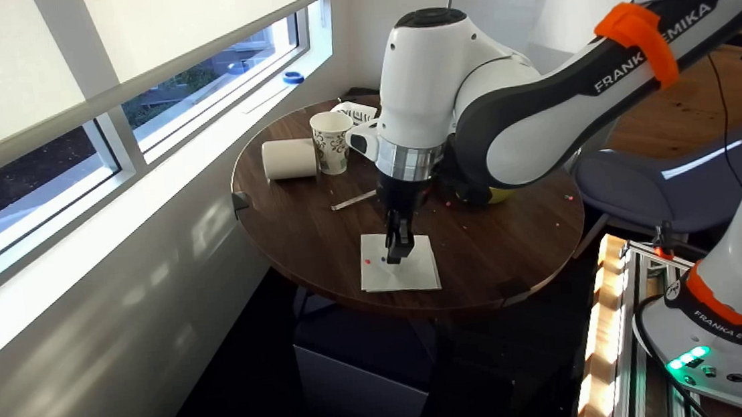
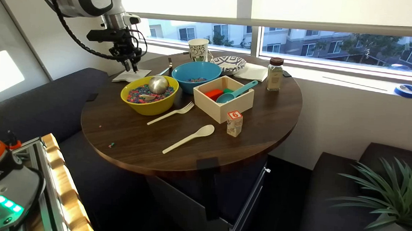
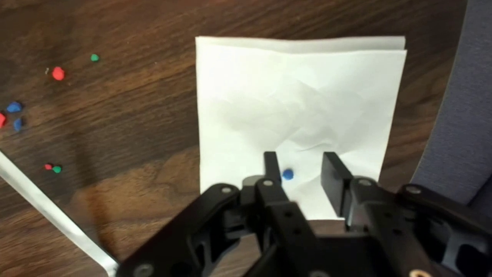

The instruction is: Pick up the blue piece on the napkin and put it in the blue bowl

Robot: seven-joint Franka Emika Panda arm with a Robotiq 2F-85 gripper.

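The small round blue piece (image 3: 288, 174) lies on the pale napkin (image 3: 238, 115) in the wrist view. It also shows as a dark dot (image 1: 383, 259) in an exterior view. My gripper (image 3: 300, 154) is open and empty above the napkin. In the wrist view the blue piece appears between the fingers, close to the left one. In an exterior view the fingertips (image 1: 400, 259) are above the napkin, beside the piece. A red piece (image 1: 367, 261) also lies on the napkin. The blue bowl (image 2: 183, 86) stands mid-table with small pieces inside; in one exterior view the arm hides it.
The yellow bowl (image 2: 147, 108) with pieces and a ladle stands between napkin and blue bowl. A wooden box (image 2: 210, 106), a paper cup (image 1: 332, 145), a white roll (image 1: 289, 159) and a jar (image 2: 274, 77) stand around. A flat knife (image 3: 57, 215) and loose pieces lie near the napkin.
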